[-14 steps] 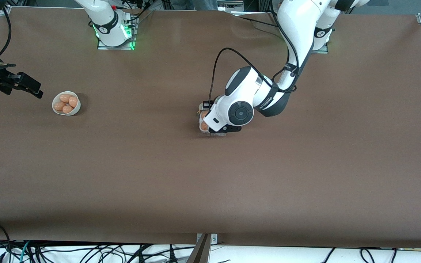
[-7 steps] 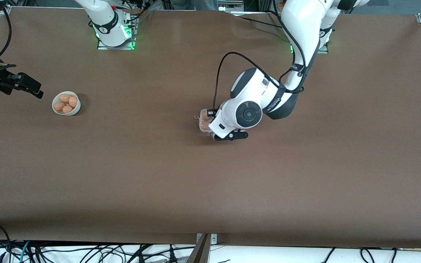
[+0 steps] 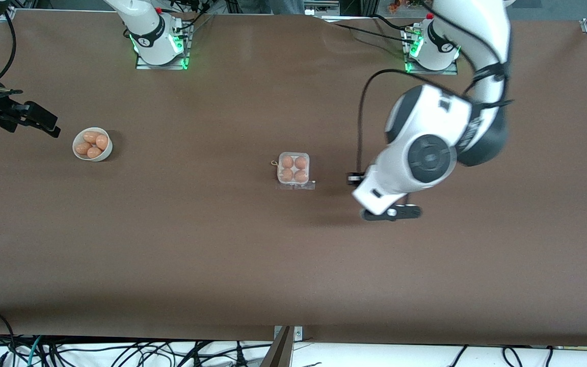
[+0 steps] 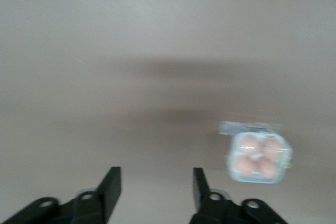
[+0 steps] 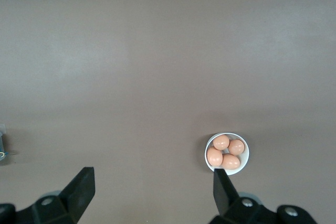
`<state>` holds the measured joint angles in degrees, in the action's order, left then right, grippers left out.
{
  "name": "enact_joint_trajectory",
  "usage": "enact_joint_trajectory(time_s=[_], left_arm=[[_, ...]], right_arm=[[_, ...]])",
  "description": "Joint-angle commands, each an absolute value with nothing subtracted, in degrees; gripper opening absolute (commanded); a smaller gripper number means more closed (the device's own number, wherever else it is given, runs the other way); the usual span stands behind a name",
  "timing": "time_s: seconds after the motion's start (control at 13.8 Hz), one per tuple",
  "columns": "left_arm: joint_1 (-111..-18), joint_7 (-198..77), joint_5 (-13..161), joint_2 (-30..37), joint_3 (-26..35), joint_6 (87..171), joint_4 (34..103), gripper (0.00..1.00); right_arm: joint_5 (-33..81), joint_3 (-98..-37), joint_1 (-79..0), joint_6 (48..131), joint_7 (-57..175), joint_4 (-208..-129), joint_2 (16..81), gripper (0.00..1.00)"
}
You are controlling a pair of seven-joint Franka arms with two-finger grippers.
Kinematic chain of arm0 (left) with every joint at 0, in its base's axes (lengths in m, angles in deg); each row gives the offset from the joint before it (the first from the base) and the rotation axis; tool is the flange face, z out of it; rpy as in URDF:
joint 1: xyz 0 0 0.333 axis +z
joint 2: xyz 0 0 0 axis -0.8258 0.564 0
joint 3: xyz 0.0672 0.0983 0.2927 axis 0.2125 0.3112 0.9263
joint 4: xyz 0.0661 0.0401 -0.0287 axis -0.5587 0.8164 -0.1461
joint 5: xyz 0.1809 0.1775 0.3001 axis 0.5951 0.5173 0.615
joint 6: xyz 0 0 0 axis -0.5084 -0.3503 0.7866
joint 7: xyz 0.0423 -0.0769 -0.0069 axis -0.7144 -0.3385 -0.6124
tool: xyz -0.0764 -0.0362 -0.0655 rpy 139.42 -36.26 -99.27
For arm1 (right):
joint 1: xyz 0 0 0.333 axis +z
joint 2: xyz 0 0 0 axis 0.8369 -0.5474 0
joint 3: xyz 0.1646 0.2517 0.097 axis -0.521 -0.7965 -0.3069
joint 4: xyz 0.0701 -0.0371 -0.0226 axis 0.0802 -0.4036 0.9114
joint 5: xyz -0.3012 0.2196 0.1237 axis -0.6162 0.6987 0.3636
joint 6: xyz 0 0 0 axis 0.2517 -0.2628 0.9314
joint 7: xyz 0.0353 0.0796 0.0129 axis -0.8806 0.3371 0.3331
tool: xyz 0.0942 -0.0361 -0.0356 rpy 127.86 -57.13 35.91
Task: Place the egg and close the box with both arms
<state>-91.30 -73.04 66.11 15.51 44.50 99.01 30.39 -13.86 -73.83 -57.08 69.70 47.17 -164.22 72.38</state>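
A: Where does the box (image 3: 293, 169) sit relative to the left tool (image 3: 391, 212)?

B: Mid-surface, well apart from it. The left tool hangs over bare brown surface (image 3: 222, 244) toward the left arm's end, its fingers (image 4: 111, 186) apart and empty. The box holds four eggs (image 3: 287, 162), one per cell.

A: And a second ago?

B: Then the left arm covered the box, with the tool right at it. It has since pulled away, so the whole box shows.

A: The right tool (image 5: 152, 187)?

B: Waiting, spread wide and empty, over the surface near the bowl (image 3: 92, 144).

A: Textures?

B: Smooth orange-brown eggs; a square white tray with rounded corners and clear plastic; a round white bowl with four more eggs; matte surface.
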Motion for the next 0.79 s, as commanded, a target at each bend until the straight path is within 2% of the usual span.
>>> enact_joint_trajectory(time_s=[0.0,0.22,0.72], left_arm=[[-91.0,-64.7,71.3,12.6,49.8,97.2,30.3,1.00],[-90.7,-61.1,71.6,11.8,55.2,97.2,30.3,1.00],[-88.3,-60.9,71.8,10.7,61.8,97.2,30.4,1.00]], right_arm=[[-13.9,-74.3,-57.7,69.7,47.4,-164.2,72.6,1.00],[-13.9,-74.3,-57.7,69.6,47.4,-164.3,72.7,1.00],[-13.9,-74.3,-57.6,69.6,47.3,-164.3,72.7,1.00]])
